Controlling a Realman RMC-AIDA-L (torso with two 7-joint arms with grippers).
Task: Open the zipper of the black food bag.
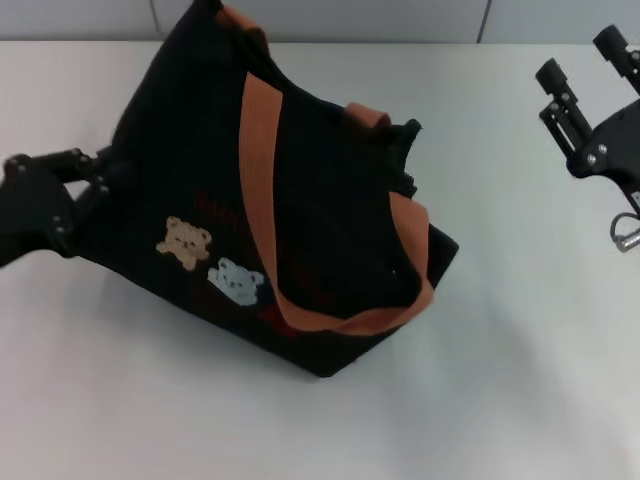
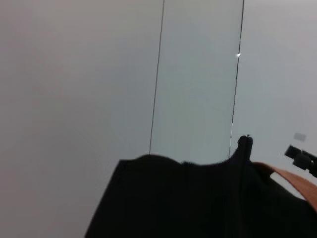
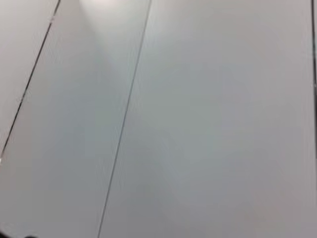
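Note:
The black food bag [image 1: 330, 200] lies tilted on the white table, its bear patches [image 1: 210, 262] facing me and its brown-orange handles [image 1: 262, 150] draped across its top. I cannot make out the zipper or its pull tab against the dark fabric. My left gripper [image 1: 105, 172] is at the bag's left end, its fingers closed on the fabric there. In the left wrist view the bag [image 2: 198, 203] fills the lower part, with a strap [image 2: 292, 181] beside it. My right gripper [image 1: 582, 58] hangs open at the far right, well clear of the bag.
The white table [image 1: 520, 380] stretches around the bag to the front and right. A grey panelled wall [image 1: 330, 18] runs behind the table's far edge. The right wrist view holds only pale panels [image 3: 198, 124] with seams.

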